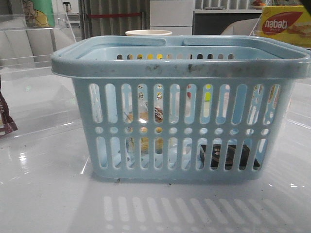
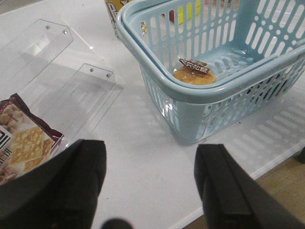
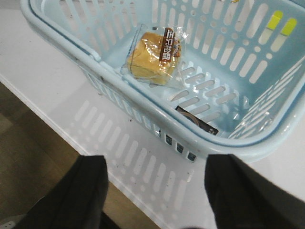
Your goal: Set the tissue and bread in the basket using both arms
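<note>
The light-blue basket (image 1: 180, 68) stands in the middle of the table. The bread (image 3: 151, 56), golden slices in a clear bag with a dark label, lies on the basket floor; it also shows in the left wrist view (image 2: 193, 74) and through the slots (image 1: 143, 116). The tissue (image 3: 196, 120), a flat black packet, lies inside by the near wall, seen through the slots in the front view (image 1: 228, 155). My left gripper (image 2: 150, 186) is open and empty over the table beside the basket (image 2: 190, 100). My right gripper (image 3: 155, 191) is open and empty outside the basket (image 3: 143, 112) near the table edge.
A brown-and-white snack wrapper (image 2: 24, 143) lies at the left (image 1: 6, 121). Clear acrylic stands (image 2: 52, 57) lie beside it. A yellow-and-red nabati box (image 1: 286, 24) stands back right, a white cup (image 1: 148, 33) behind the basket. The table's edge (image 3: 71, 138) runs close under the right gripper.
</note>
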`<state>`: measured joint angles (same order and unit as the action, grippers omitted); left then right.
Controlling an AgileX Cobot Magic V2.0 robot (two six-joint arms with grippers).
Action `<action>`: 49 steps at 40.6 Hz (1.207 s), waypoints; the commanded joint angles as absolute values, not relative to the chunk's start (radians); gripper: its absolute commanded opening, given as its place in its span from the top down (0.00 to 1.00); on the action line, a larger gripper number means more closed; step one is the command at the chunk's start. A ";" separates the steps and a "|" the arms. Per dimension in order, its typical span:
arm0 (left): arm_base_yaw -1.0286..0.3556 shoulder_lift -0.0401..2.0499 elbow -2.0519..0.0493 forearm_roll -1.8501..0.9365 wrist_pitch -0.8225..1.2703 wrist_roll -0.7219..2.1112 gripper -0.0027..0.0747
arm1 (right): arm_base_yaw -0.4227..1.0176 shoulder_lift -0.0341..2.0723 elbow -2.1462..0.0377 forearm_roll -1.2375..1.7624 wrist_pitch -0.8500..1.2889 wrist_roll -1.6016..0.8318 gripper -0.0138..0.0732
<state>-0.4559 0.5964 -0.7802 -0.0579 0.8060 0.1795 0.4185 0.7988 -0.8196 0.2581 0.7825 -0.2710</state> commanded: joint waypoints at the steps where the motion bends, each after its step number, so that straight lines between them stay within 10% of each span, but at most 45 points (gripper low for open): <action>1: -0.464 0.597 -0.805 -0.064 0.711 0.167 0.37 | 0.397 0.735 -0.838 0.225 0.769 -0.268 0.22; 17: -0.464 0.597 -0.805 -0.064 0.700 0.167 0.44 | 0.336 0.625 -0.838 0.204 0.882 -0.194 0.23; 34: -0.464 0.597 -0.805 -0.064 0.700 0.167 0.85 | 0.336 0.626 -0.838 0.205 0.877 -0.193 0.81; 49: -0.464 0.597 -0.805 -0.073 0.699 0.169 0.85 | 0.336 0.626 -0.838 0.205 0.884 -0.193 0.81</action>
<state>-0.4559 0.5964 -0.7802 -0.0596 0.7812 0.1782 0.3443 0.6262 -0.8131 0.1905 0.9460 -0.1951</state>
